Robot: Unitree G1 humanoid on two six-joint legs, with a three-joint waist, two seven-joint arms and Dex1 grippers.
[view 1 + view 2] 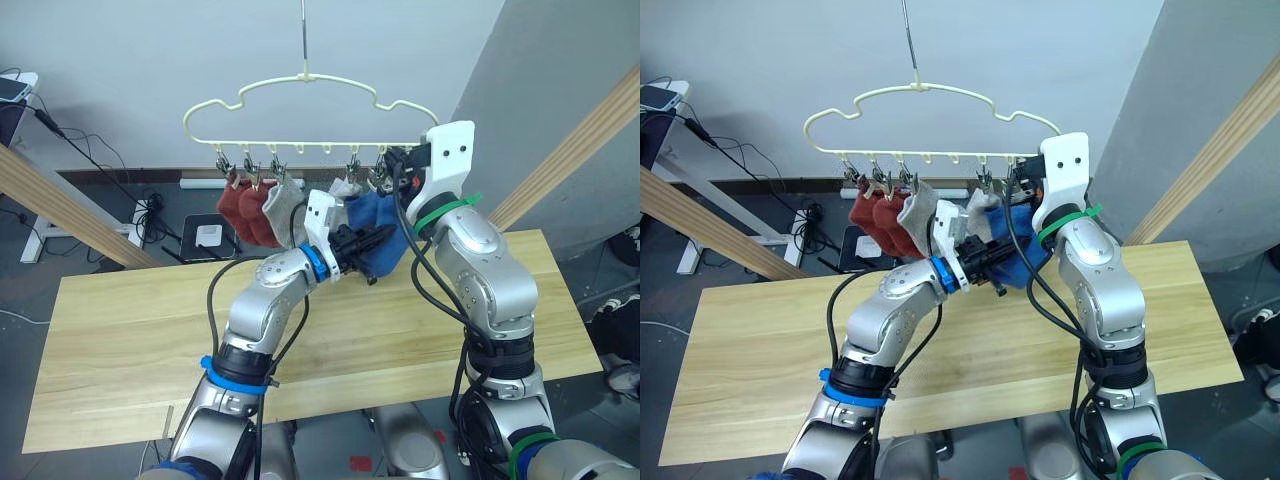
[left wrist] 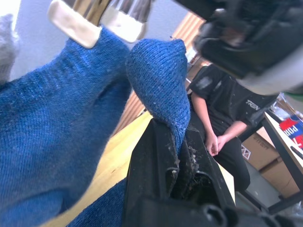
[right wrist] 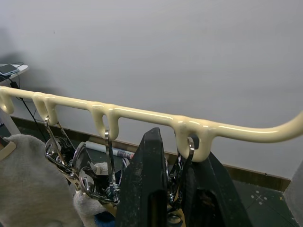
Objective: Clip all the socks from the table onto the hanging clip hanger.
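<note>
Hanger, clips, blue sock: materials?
Hanger: looks like wire under a smooth, pale yellow coating, probably plastic; slight gloss, rounded bends. Clips: bright bare metal, mirror glints; tips on the blue sock carry cream pads, likely plastic. Sock: soft ribbed knit, visible stitch rows and fuzz.

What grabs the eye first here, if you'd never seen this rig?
The pale yellow clip hanger hanging above the table, with red socks and a grey sock already clipped at its left end. Below its right end, the left gripper pinches a blue sock beside another blue one, while the right gripper sits at the last clip.
</note>
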